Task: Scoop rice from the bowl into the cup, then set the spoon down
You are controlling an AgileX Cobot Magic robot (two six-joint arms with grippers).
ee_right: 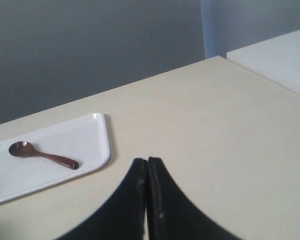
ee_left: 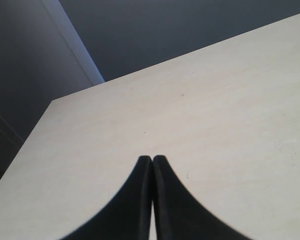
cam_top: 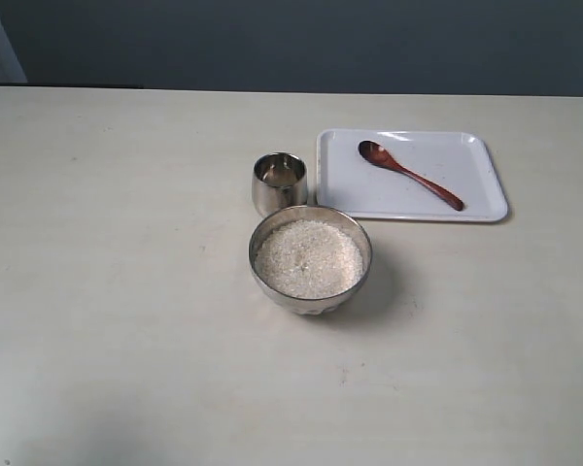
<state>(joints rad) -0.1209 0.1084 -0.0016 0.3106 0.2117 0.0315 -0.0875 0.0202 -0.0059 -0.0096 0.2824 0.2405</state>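
The left gripper (ee_left: 151, 159) is clenched on nothing over the bench (ee_left: 215, 100). Mid-bench, the cup (cam_top: 279, 182) stands just beside the bowl (cam_top: 311, 303) of rice (cam_top: 308, 258), on its far-edge side; the cup's contents are unclear. Nearer the right edge, the spoon (cam_top: 408, 174) lies on a white tray (cam_top: 471, 155). The right gripper (ee_right: 147, 161) is clenched, empty.

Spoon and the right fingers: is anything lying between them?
Nothing in the way. In the right wrist view, only bare table and the white tray under the spoon lie between it and the right fingers.
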